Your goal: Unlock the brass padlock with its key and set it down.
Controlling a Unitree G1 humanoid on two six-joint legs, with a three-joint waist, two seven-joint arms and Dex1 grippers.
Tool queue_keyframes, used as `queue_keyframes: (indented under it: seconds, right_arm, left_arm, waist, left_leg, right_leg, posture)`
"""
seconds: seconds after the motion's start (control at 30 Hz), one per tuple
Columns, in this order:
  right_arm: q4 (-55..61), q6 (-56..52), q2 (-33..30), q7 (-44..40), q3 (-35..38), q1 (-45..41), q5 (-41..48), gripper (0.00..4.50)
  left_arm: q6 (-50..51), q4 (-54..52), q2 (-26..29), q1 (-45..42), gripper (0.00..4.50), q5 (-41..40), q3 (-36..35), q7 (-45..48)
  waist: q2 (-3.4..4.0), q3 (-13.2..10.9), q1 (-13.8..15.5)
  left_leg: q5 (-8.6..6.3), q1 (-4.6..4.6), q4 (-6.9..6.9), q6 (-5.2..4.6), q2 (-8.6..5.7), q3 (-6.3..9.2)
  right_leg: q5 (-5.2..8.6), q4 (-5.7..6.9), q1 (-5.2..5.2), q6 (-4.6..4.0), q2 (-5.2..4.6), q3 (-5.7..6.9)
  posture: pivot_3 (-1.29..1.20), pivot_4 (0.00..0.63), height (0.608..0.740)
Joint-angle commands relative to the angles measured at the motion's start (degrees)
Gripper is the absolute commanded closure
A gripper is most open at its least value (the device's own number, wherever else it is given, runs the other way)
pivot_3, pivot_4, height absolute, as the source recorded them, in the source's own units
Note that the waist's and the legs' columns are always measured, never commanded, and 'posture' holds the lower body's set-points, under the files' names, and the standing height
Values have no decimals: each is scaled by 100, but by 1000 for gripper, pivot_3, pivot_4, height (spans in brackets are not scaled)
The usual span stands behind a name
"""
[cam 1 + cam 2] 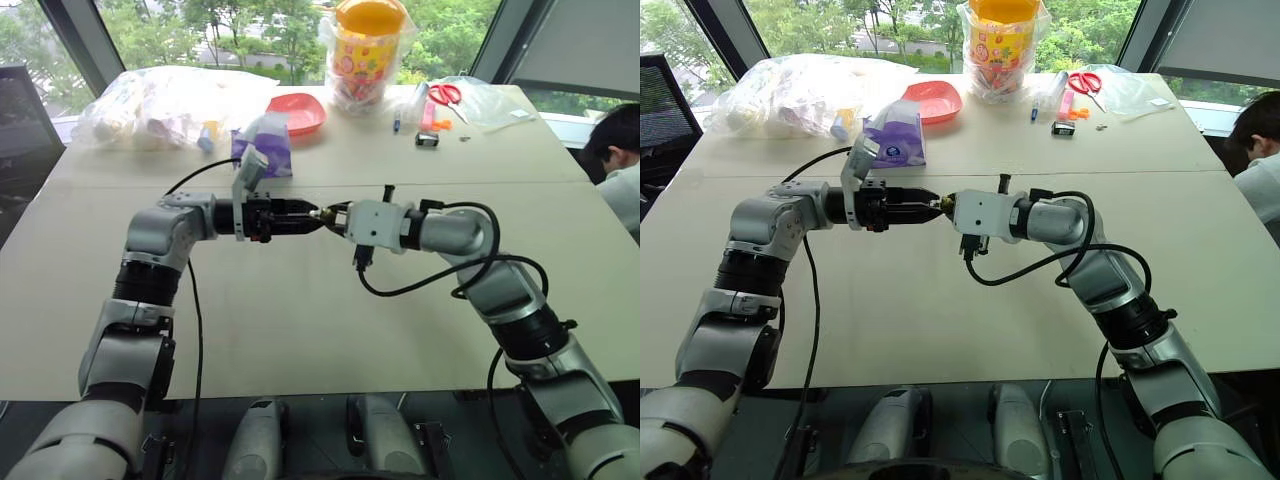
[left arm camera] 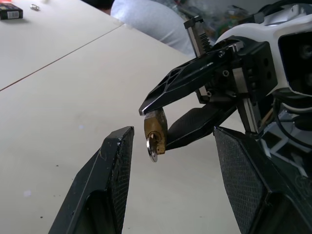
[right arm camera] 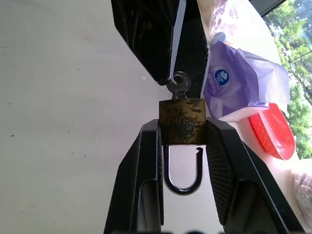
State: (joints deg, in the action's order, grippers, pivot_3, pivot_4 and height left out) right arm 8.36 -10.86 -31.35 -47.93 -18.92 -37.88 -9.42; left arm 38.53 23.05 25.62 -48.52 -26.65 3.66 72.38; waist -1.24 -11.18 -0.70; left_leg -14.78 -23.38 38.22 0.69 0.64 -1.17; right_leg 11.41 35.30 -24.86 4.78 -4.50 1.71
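Head views: both arms meet mid-air over the tabletop (image 1: 300, 330), fingertip to fingertip. Right hand (image 1: 338, 217) carries the brass padlock (image 1: 322, 214), a tiny gold speck between the two hands; left hand (image 1: 312, 216) points straight at it. Holding it up off the surface gives the left side clear access to the keyway end. Clutter (red dish (image 1: 297, 112), purple pack (image 1: 266, 145), scissors (image 1: 447, 95)) sits well back and plays no part.

Left wrist view: left hand's fingers (image 2: 114, 165) stand apart, gripping nothing. Padlock (image 2: 155, 129) hangs in the gap ahead of them, pinched by the right hand's black fingers (image 2: 195, 73). The key (image 2: 152, 148) sticks out of the lock's underside toward the left hand, touching neither left finger. Reads as released, key left seated.

Right wrist view: right hand is narrow, clamped on the padlock body (image 3: 182, 122) across its flat sides, keyway end pointing away, key bow (image 3: 178, 83) protruding toward the left hand's fingers (image 3: 146, 44) just beyond. Shackle (image 3: 181, 178) lies back between the right fingers; one leg ends free, short of the body, so my read is it's unlocked.

Judgement: unlock looks done; what remains is setting the lock on the tabletop, which falls to the right hand since it alone holds it.
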Motion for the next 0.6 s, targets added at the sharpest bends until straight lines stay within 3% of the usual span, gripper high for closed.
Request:
queue_keyframes:
  seconds: [0.03, 0.17, 0.27, 0.43, 0.6]
  right_arm:
    - [260, 39, 40, 65, 148, -112, 11, 3856]
    - [309, 6, 52, 79, 153, -116, 1, 3856]
    - [368, -26, 54, 87, 147, -101, -12, 3856]
    - [437, -78, 68, 98, 146, -83, -41, 3856]
    - [471, -181, 60, 105, 158, -54, -69, 3856]
  left_arm:
    - [-162, 151, -71, -240, 1829, 32, -20, 47]
    - [-321, 448, -192, -389, 1829, 123, -2, 97]
    - [-324, 509, -257, -449, 2595, 118, -5, 146]
    - [-334, 503, -272, -442, 4388, 168, 44, 227]
    - [-377, 542, -288, -457, 4477, 207, 11, 168]
  waist:
    - [0, 0, 0]
    - [0, 0, 8]
    - [0, 0, 4]
    - [0, 0, -7]
    - [0, 0, -1]
  left_leg:
    - [0, 0, 0, 0, 0, 0]
    - [0, -1, 0, 0, -1, 0]
    - [0, -2, 0, 0, -2, 0]
    - [0, -1, 0, 0, -1, 0]
    - [0, 0, 0, 0, -1, 0]
  right_leg:
    - [0, 0, 0, 0, 0, 0]
    - [0, -2, 0, 0, 0, 0]
    - [0, -2, 0, 0, 0, 0]
    - [0, -1, 0, 1, 0, 0]
    - [0, 0, 0, 1, 0, 0]
  posture:
    - [0, 150, 740]
    - [0, 150, 740]
    - [0, 150, 740]
    - [0, 150, 740]
    - [0, 150, 740]
